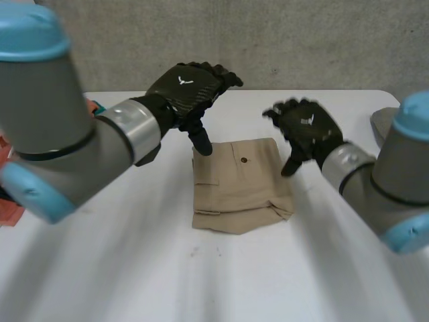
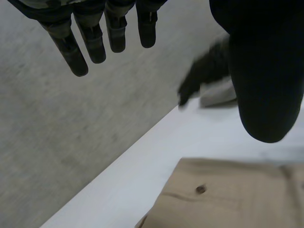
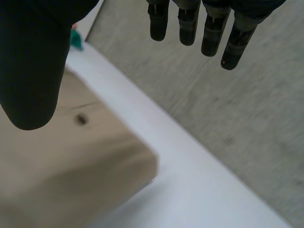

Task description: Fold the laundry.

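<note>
Folded khaki garment (image 1: 241, 188); left hand (image 1: 188, 90), right hand (image 1: 308, 127) slack-fingered above

One folded tan garment (image 1: 241, 188); one white table (image 1: 201, 282); two hands: left hand (image 1: 191, 87), right hand (image 1: 308, 127)

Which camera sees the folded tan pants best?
The head view: the whole folded tan pants lie on the white table there. The left wrist view catches a part with the button; the right wrist view catches a corner and the button.
</note>
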You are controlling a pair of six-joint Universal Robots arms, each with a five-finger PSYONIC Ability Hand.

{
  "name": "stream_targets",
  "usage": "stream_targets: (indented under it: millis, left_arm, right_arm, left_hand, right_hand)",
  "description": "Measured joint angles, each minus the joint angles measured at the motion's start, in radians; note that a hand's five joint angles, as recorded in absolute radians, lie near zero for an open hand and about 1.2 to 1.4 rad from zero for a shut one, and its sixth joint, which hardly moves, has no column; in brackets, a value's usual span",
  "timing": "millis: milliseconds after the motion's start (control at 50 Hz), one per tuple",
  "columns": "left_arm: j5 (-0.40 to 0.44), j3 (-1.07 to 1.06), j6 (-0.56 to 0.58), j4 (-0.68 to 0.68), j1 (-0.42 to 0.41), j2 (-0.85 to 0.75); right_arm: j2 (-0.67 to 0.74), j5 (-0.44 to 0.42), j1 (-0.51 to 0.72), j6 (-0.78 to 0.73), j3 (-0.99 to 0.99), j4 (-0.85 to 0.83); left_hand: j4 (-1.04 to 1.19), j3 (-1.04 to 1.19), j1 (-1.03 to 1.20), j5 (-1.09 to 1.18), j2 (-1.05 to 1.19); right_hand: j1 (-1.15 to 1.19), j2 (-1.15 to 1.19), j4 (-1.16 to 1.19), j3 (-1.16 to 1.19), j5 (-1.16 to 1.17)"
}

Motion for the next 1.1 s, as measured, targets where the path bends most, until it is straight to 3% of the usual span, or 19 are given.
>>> stream_targets:
  millis: [100,200,460,800,820,900,920,960,1100]
  left_arm:
    - [0.169,-0.098,-0.003,-0.011,0.044,0.103]
    - [0.238,-0.146,-0.004,-0.016,0.058,0.137]
    - [0.242,-0.163,-0.006,-0.015,0.053,0.137]
    - [0.239,-0.163,-0.011,-0.011,0.051,0.131]
    - [0.240,-0.164,-0.012,-0.011,0.051,0.131]
    - [0.240,-0.164,-0.014,-0.010,0.051,0.131]
    - [0.240,-0.165,-0.017,-0.010,0.051,0.131]
    - [0.240,-0.165,-0.018,-0.010,0.051,0.130]
    - [0.240,-0.166,-0.020,-0.009,0.051,0.128]
  right_arm:
    - [-0.011,-0.006,0.020,-0.006,0.143,-0.024]
    - [0.051,-0.004,0.057,-0.027,0.202,-0.096]
    - [0.270,0.007,0.097,-0.133,0.138,-0.309]
    - [0.410,0.033,0.106,-0.138,-0.116,-0.315]
    - [0.430,0.033,0.109,-0.137,-0.147,-0.312]
    - [0.447,0.031,0.110,-0.137,-0.173,-0.308]
    - [0.471,0.027,0.111,-0.137,-0.210,-0.299]
    - [0.485,0.023,0.111,-0.137,-0.232,-0.290]
    - [0.484,0.010,0.105,-0.133,-0.258,-0.275]
  left_hand:
    - [0.000,0.000,0.000,0.000,0.000]
    - [0.000,0.000,0.000,0.000,0.000]
    - [0.000,0.000,0.000,0.000,0.000]
    - [0.000,0.000,0.000,0.000,0.000]
    - [0.000,0.000,0.000,0.000,0.000]
    - [0.000,0.000,0.000,0.000,0.000]
    - [0.000,0.000,0.000,0.000,0.000]
    - [0.000,0.000,0.000,0.000,0.000]
    - [0.000,0.000,0.000,0.000,0.000]
  right_hand:
    - [0.000,0.000,0.000,0.000,0.000]
    - [0.000,0.000,0.000,0.000,0.000]
    - [0.000,0.000,0.000,0.000,-0.001]
    - [0.058,0.044,0.024,0.071,0.028]
    - [0.192,0.185,0.159,0.214,0.109]
    - [0.283,0.291,0.263,0.329,0.181]
    - [0.644,0.772,0.727,0.796,0.514]
    - [0.712,0.916,0.890,0.939,0.682]
    - [0.719,0.958,0.949,0.974,0.777]
